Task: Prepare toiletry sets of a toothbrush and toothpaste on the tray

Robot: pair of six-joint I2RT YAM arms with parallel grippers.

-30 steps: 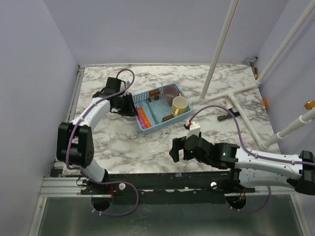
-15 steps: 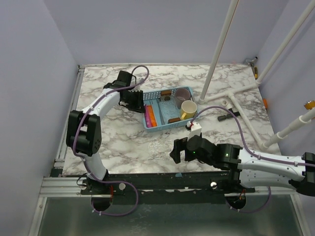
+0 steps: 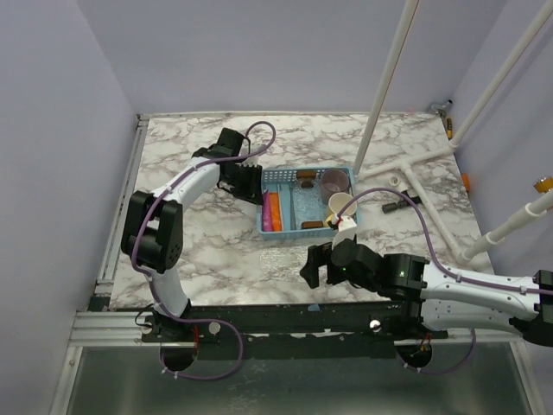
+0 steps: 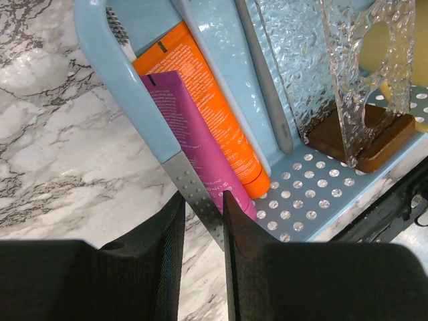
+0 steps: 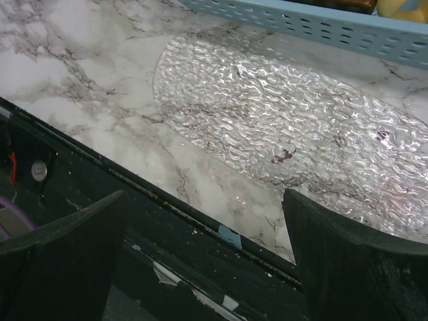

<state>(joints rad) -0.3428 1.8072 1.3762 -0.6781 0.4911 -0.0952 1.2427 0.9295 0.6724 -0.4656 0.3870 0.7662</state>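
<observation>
Soft, even, fairly bright light falls from above; the marble tabletop (image 3: 216,251) carries only faint shadows beneath the arms. The overhead view is sharp. Up close, the left fingers (image 4: 154,274) and right fingers (image 5: 67,261) are black, blurred masses. The tray (image 4: 124,90) is crisp, and a clear bumpy disc (image 5: 287,127) glints.

Glossy marble-look table (image 3: 216,233); perforated plastic tray (image 4: 334,200); textured clear dish (image 5: 287,140).

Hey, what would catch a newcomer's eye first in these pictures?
The orange toothpaste and pink toothpaste, side by side at one end of the light blue tray. Then the left gripper pinching that tray's wall, and the right gripper open, facing a clear dimpled disc near the front edge of the marble table.
</observation>
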